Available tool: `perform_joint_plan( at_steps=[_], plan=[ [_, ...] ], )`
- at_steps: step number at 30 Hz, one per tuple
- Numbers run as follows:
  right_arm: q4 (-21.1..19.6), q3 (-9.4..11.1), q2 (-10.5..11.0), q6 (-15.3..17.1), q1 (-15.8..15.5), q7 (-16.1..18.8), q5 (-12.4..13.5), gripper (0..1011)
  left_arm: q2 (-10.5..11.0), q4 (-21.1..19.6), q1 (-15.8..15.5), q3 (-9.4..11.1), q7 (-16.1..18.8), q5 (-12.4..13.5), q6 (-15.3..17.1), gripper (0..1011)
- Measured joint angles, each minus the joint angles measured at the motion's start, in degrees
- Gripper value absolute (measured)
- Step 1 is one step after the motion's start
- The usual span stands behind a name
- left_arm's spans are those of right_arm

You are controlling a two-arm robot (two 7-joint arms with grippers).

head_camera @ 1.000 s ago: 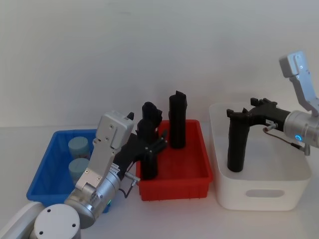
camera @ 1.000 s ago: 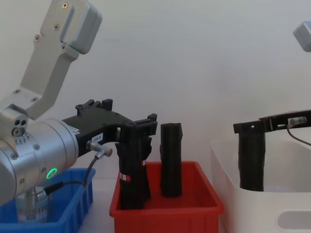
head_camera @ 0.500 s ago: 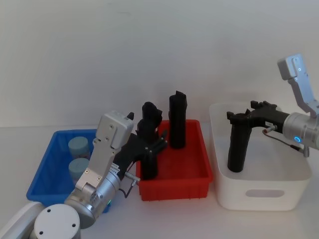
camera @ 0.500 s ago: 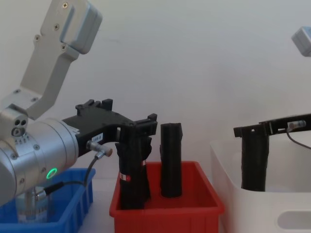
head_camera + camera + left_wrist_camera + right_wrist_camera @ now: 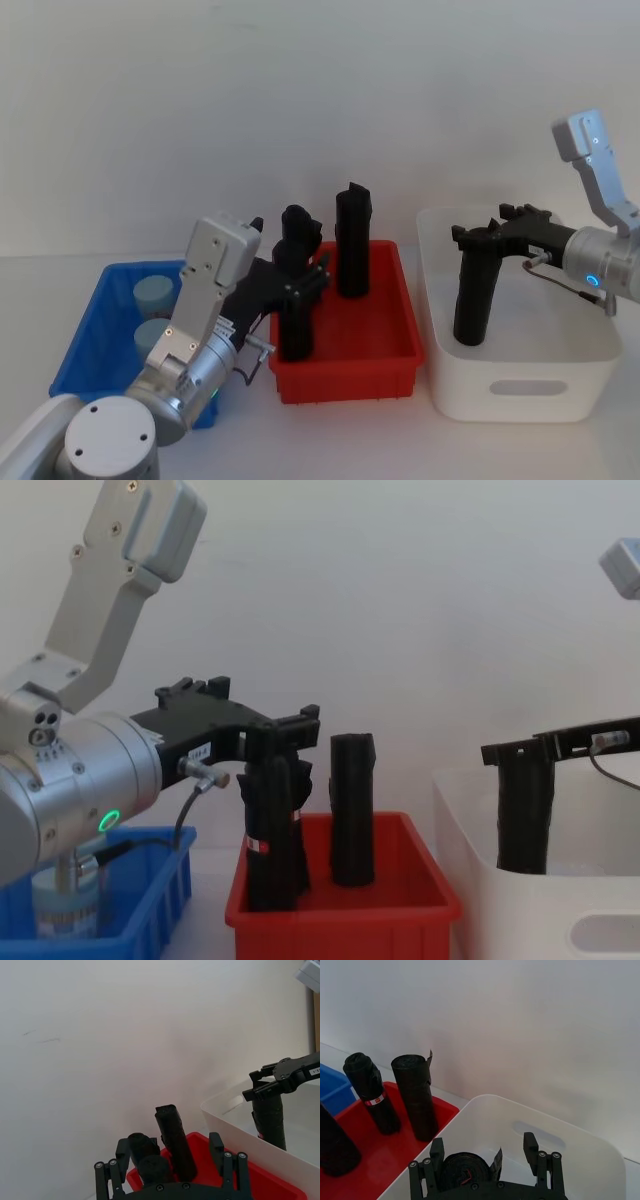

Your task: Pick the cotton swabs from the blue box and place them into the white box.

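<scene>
Grippers at work over three bins: the left gripper [image 5: 303, 283] reaches past the blue box [image 5: 88, 335] into the red bin [image 5: 350, 378], its fingers [image 5: 216, 1147] spread to either side of the front black roll [image 5: 293, 330] (the left wrist view shows them standing wider than the roll, not clamped on it). Two rear black rolls [image 5: 351, 245] stand upright behind it in the same bin. The right gripper [image 5: 476, 232] sits at the top of a lone black roll [image 5: 470, 300] standing upright inside the white box [image 5: 520, 385], its fingers likewise released, with a gap on one side of the roll in the right wrist view. The cotton swabs [image 5: 155, 292], two tubs with pale teal lids, sit one behind the other in the blue box, well apart from the white box and touched by neither gripper.
</scene>
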Motion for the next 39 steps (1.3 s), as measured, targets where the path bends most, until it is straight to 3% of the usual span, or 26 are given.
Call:
perform_joint_plan(
  at_steps=[27, 39],
  plan=[
    [0.13, -0.01, -0.03, 0.03, 0.02, -0.04, 0.01, 1002, -1.14, 10.67, -7.04, -4.23, -6.80, -1.91, 2.06, 1004],
    [0.13, -0.01, -0.03, 0.03, 0.02, -0.04, 0.01, 1002, 1.94, 11.66, -6.27, -7.55, -8.11, -3.88, 4.15, 1004]
  ],
)
